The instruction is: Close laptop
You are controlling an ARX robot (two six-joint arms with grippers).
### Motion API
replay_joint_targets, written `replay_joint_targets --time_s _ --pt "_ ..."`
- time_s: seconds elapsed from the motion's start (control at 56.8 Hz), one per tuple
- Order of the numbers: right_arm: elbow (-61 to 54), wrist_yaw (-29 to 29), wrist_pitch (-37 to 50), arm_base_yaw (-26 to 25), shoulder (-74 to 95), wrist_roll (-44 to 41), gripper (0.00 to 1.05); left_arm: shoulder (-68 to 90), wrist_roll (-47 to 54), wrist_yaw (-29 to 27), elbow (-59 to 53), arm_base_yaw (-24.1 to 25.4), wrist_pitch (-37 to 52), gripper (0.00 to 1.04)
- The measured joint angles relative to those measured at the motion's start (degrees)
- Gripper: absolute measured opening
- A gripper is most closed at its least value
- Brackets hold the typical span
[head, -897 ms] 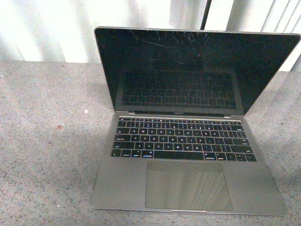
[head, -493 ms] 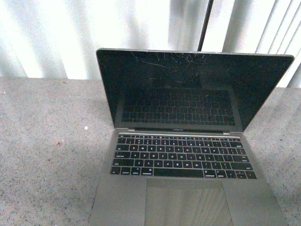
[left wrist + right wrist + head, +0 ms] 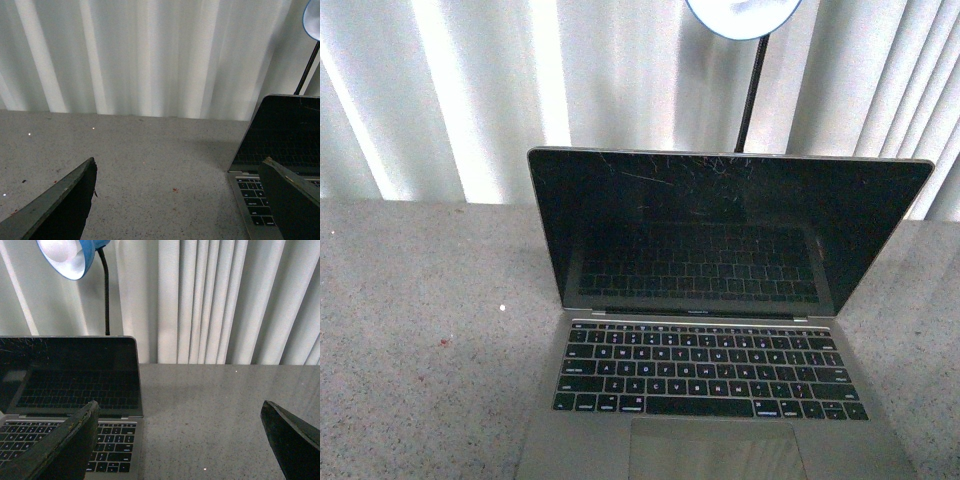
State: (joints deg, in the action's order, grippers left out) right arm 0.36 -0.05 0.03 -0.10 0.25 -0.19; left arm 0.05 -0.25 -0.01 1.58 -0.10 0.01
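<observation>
The grey laptop (image 3: 710,340) stands open on the speckled grey counter, its scratched black screen upright and facing me, black keys and trackpad toward the near edge. Neither arm shows in the front view. My left gripper (image 3: 180,200) is open and empty, above the counter beside the laptop's left side (image 3: 270,165); one of its fingers (image 3: 295,200) overlaps the keyboard in the left wrist view. My right gripper (image 3: 185,440) is open and empty beside the laptop's right side (image 3: 70,390), one of its fingers (image 3: 65,445) over the keyboard corner in the right wrist view.
A blue gooseneck lamp (image 3: 745,15) rises behind the laptop's lid; it also shows in the right wrist view (image 3: 70,257). Pale curtains (image 3: 470,100) hang along the counter's far edge. Bare counter (image 3: 420,340) lies to the laptop's left and to its right (image 3: 210,410).
The front view has tilted upward: the laptop sits lower in the picture, its trackpad is cut off, and the lamp head has come into view. The laptop's lid angle looks unchanged.
</observation>
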Motion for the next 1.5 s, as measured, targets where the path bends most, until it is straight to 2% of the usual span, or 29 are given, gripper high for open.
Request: replay_joint_targets --time_s 0.211,0.264,0.299,0.334,0.405,0.457,0.51,0.598,0.704,0.809,1.091,1.143,1.249,1.39,1.46,1.495 --pt "0.0 0.0 -0.1 0.0 0.1 0.0 0.97 0.0 0.0 0.0 0.0 0.0 0.0 0.98" --pt "2.9 6.1 -7.1 2.0 3.5 3.3 0.97 2.2 -3.8 -1.9 0.8 0.2 -2.1 0.98" --pt "6.0 10.1 -12.1 3.5 9.1 6.6 0.97 6.5 -8.8 -0.8 1.5 1.0 -0.1 0.98" --pt "7.5 10.1 -12.5 4.3 13.4 7.4 0.97 10.8 -11.3 0.3 2.0 1.9 3.6 0.98" --pt "10.4 6.6 -7.9 5.6 21.9 5.7 0.97 21.8 -14.0 5.3 3.9 3.1 15.3 0.98" --pt "13.2 2.1 -3.9 6.2 28.5 0.6 0.97 30.0 -13.7 9.0 6.8 3.0 23.1 0.98" --pt "15.4 -1.7 -0.7 6.2 33.5 -4.7 0.97 39.2 -11.4 11.4 10.5 1.3 30.8 0.98" --pt "19.7 -7.3 5.6 5.4 42.0 -15.2 0.97 50.8 -5.7 12.8 15.9 -2.5 37.4 0.98" --pt "26.3 -14.0 11.7 3.2 52.2 -25.2 0.97 61.7 0.1 12.6 21.5 -7.3 38.9 0.98" --pt "31.5 -16.4 15.8 2.2 58.9 -29.4 0.97 69.2 4.4 11.3 26.8 -10.6 40.0 0.98" --pt "38.0 -19.8 17.5 1.9 68.3 -32.6 0.97 88.1 11.7 2.1 45.1 -14.6 38.8 0.98" --pt "38.9 -20.3 17.7 1.6 69.5 -32.8 0.88 90.7 12.5 0.9 48.9 -15.6 37.5 0.98" --pt "40.2 -24.2 15.7 0.7 72.1 -34.4 0.59 93.2 15.5 -0.5 53.7 -17.9 34.5 0.97" --pt "42.4 -26.9 13.9 0.6 75.3 -37.7 0.33 94.2 19.9 -2.3 54.4 -20.8 33.4 0.7" --pt "45.2 -28.1 12.1 0.2 78.0 -39.6 0.15 96.0 22.7 -3.9 55.2 -22.6 32.5 0.52" --pt "46.2 -28.3 11.3 0.0 78.8 -40.2 0.1 96.7 23.2 -4.2 55.8 -23.1 31.8 0.45"
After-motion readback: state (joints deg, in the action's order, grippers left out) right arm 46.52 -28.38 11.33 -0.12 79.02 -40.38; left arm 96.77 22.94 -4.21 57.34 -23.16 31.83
